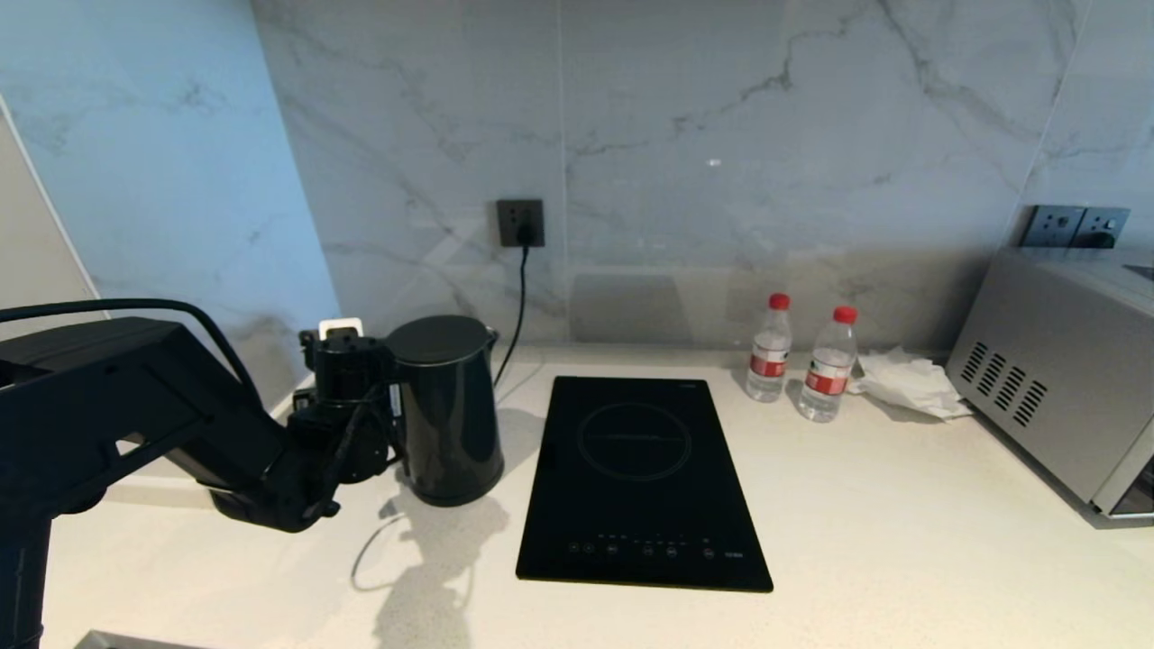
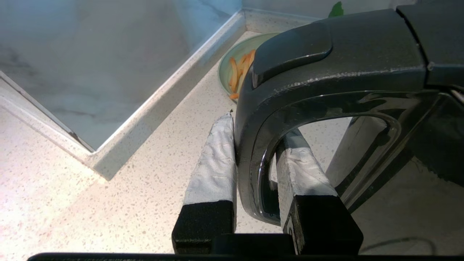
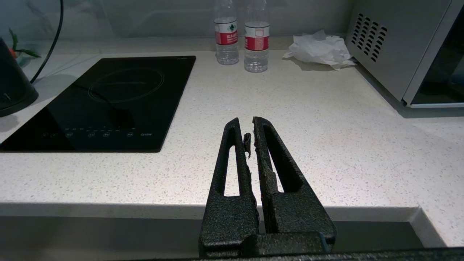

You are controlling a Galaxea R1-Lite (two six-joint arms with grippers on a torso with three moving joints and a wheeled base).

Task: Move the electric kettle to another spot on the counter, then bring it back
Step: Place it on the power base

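The electric kettle (image 1: 448, 406), glossy black with a flat lid, stands upright on the counter (image 1: 902, 541), just left of the hob. My left gripper (image 2: 259, 127) is shut on its loop handle (image 2: 253, 152): one taped finger (image 2: 214, 163) presses the outside of the handle and the other (image 2: 304, 170) sits inside the loop. In the head view the left wrist (image 1: 347, 406) sits against the kettle's left side and hides the fingers. My right gripper (image 3: 246, 121) is shut and empty, parked over the counter's front edge (image 3: 108, 210), out of the head view.
A black induction hob (image 1: 640, 478) lies mid-counter. Two water bottles (image 1: 769, 350), a crumpled tissue (image 1: 906, 383) and a silver oven (image 1: 1055, 379) are at the right. A cord runs from the wall socket (image 1: 520, 223) behind the kettle. A green plate (image 2: 226, 61) sits in the corner.
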